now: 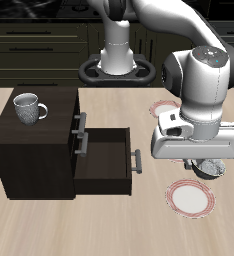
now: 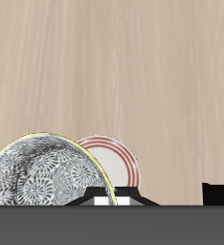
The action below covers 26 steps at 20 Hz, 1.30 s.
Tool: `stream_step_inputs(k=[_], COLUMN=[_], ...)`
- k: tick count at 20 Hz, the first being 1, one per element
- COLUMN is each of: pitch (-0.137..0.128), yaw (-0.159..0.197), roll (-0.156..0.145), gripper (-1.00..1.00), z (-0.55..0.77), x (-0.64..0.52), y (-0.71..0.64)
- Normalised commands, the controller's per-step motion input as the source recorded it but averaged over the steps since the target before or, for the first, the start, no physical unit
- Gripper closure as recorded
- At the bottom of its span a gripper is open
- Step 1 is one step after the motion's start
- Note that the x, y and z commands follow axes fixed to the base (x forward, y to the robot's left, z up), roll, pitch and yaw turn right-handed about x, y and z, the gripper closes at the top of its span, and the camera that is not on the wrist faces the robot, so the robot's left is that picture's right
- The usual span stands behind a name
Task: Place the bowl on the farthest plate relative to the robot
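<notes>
The bowl (image 1: pixel 208 167), grey-white with a dark speckled inside, hangs under my gripper (image 1: pixel 206 163), a little above the table. My gripper is shut on the bowl's rim. In the wrist view the bowl (image 2: pixel 39 174) looms large beside the gripper (image 2: pixel 112 197). A white plate (image 1: pixel 189 198) with a pink-red striped rim lies near the table's front edge, just forward of the held bowl, and also shows in the wrist view as the plate (image 2: pixel 119 161) partly behind the bowl. Another plate (image 1: pixel 161 108) like it peeks out farther back, mostly hidden by the arm.
A dark wooden cabinet (image 1: pixel 34 150) stands beside the arm with one drawer (image 1: pixel 107 160) pulled open toward the gripper. A grey-white handled mug (image 1: pixel 29 107) sits on the cabinet top. Dark kitchen units line the back.
</notes>
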Motion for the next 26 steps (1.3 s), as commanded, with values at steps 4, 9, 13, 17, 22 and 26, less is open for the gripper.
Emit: stream_step_inputs(k=[4, 9, 13, 17, 22, 26], pitch=[0.022, 0.032, 0.05, 0.029, 0.057, 0.067], yaw=[-0.007, -0.02, 0.016, -0.001, 0.02, 0.004], roll=[-0.002, -0.001, 0.009, -0.021, -0.009, 0.034], gripper=[1.0, 1.0, 1.0, 1.0, 1.0, 1.0], z=[-0.26, -0.3, -0.4, -0.24, -0.33, -0.27], x=[0.05, 0.05, 0.04, 0.07, 0.01, 0.02], y=[0.02, 0.02, 0.0, -0.07, 0.01, 0.03])
